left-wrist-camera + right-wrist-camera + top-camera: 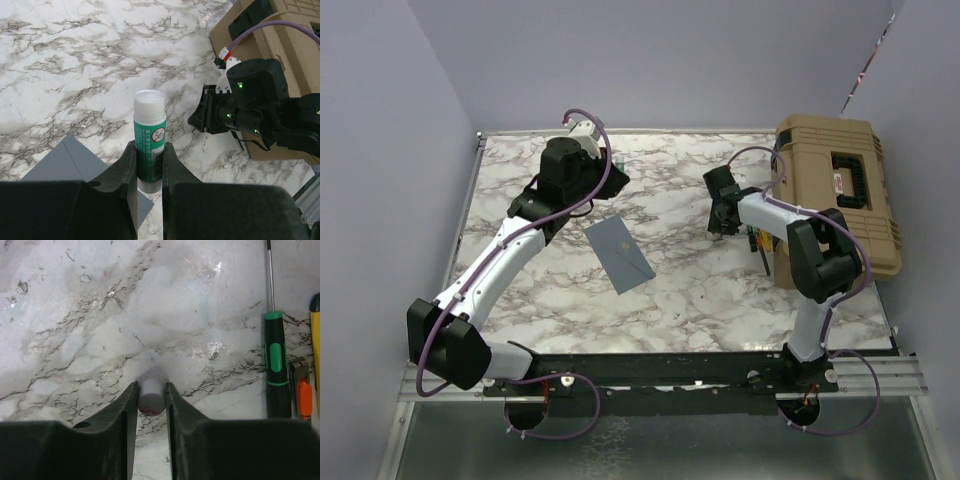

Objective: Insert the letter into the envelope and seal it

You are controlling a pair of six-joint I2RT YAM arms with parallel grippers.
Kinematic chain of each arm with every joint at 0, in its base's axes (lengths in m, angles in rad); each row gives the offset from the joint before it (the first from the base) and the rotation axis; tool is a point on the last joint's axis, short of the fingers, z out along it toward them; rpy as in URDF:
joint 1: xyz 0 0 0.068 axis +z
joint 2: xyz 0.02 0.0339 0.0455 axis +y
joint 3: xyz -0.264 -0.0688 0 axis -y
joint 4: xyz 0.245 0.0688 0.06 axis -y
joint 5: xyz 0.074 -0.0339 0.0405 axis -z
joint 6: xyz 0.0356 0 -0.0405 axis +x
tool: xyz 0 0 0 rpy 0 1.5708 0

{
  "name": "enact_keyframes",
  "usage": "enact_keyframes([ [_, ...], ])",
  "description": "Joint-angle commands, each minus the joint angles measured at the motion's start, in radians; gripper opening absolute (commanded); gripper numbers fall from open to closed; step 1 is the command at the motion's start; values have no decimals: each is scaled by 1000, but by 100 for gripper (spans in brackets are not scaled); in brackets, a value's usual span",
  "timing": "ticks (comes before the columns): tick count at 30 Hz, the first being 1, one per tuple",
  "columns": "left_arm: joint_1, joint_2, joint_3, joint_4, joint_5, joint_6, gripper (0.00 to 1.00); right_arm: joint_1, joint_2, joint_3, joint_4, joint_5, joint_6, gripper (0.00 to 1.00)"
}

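Observation:
The slate blue-grey envelope (618, 252) lies flat on the marble table, flap closed; a corner of it shows in the left wrist view (65, 160). The tan letter is not in view. My left gripper (612, 180) hovers just beyond the envelope's far end, shut on a green glue stick (149, 135) whose white tip is uncapped. My right gripper (720, 222) is low over the table to the right, shut on a small white cap (151, 396). The same gripper shows in the left wrist view (200, 116).
A tan toolbox (840, 190) stands at the right edge of the table. Beside it lie a green-handled screwdriver (273, 365), an orange-and-grey knife (303, 400) and a yellow tool (315, 340), close to the right of my right gripper. Lilac walls enclose the table.

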Motion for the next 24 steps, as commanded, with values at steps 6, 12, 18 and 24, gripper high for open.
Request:
enact_keyframes([
  [6, -1, -47, -29, 32, 43, 34, 0, -11, -44, 15, -28, -60, -25, 5],
  [12, -17, -61, -60, 84, 207, 196, 0, -12, -197, 5, -82, -198, -69, 0],
  [18, -21, -88, -93, 89, 335, 481, 0, -11, -364, 20, -42, -663, -124, 0],
  [24, -21, -97, -137, 87, 417, 650, 0, -10, -455, 74, 55, -1007, -16, 0],
])
